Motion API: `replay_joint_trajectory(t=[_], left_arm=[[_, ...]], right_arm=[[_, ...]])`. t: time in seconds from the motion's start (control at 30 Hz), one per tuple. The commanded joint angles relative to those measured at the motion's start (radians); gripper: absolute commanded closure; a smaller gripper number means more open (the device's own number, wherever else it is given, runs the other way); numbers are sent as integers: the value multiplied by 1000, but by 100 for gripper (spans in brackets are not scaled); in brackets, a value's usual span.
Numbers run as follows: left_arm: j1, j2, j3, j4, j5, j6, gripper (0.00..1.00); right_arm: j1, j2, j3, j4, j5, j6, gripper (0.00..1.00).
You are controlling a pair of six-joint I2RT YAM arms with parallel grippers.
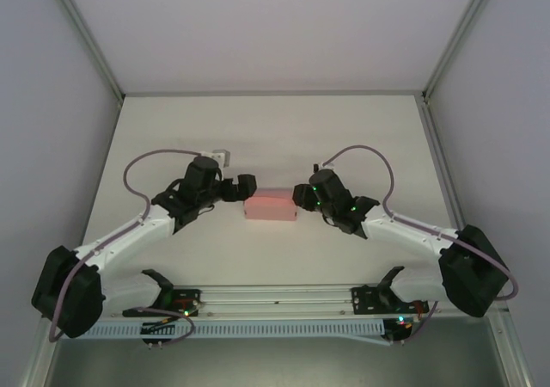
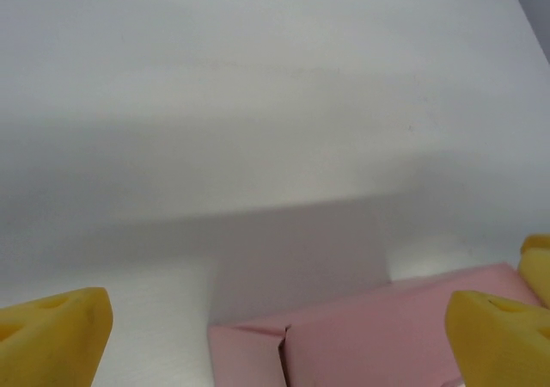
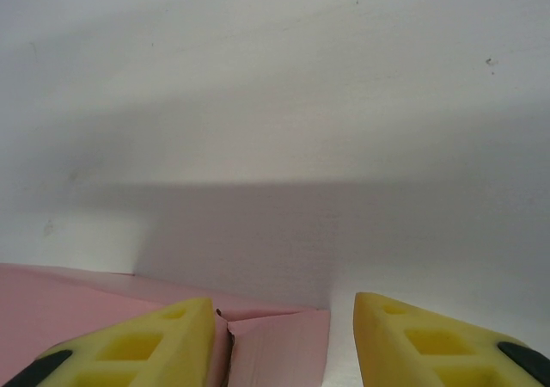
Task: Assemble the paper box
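Note:
The paper box (image 1: 271,206) is a folded pale pink rectangular box lying flat at the middle of the table, between the two arms. My left gripper (image 1: 244,188) sits at its left end with the jaws wide open. In the left wrist view the box (image 2: 387,335) lies low between the yellow fingertips (image 2: 60,331), with a folded corner flap showing. My right gripper (image 1: 302,197) is at the box's right end, partly open. In the right wrist view its left finger (image 3: 155,340) rests against the box's end flap (image 3: 275,344), and the other finger stands clear of the card.
A small white camera mount is attached to the left gripper. Grey walls close the table (image 1: 275,129) on the left, right and back. A rail with black brackets (image 1: 275,301) runs along the near edge between the arm bases.

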Motion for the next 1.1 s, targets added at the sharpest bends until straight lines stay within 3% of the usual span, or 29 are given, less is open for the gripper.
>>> replay_joint_trajectory(t=[0.0,0.17,0.37,0.6,0.73,0.87,1.07], left_arm=[[17,25,-78,98,145,-37,5],[59,50,-156,163,195,-52,20],[82,67,-258,280,277,-88,52],[86,39,-377,387,309,-130,65],[90,53,-409,416,308,-122,78],[94,91,-414,440,315,-124,99],[94,87,-425,440,311,-122,100]], right_arm=[[19,67,-42,-160,27,-91,54],[22,72,-94,-85,40,-109,56],[22,81,-164,31,33,-167,59],[27,84,-251,159,17,-229,64],[37,76,-326,301,0,-290,68],[60,85,-397,449,-15,-384,71],[89,147,-449,541,49,-468,83]])
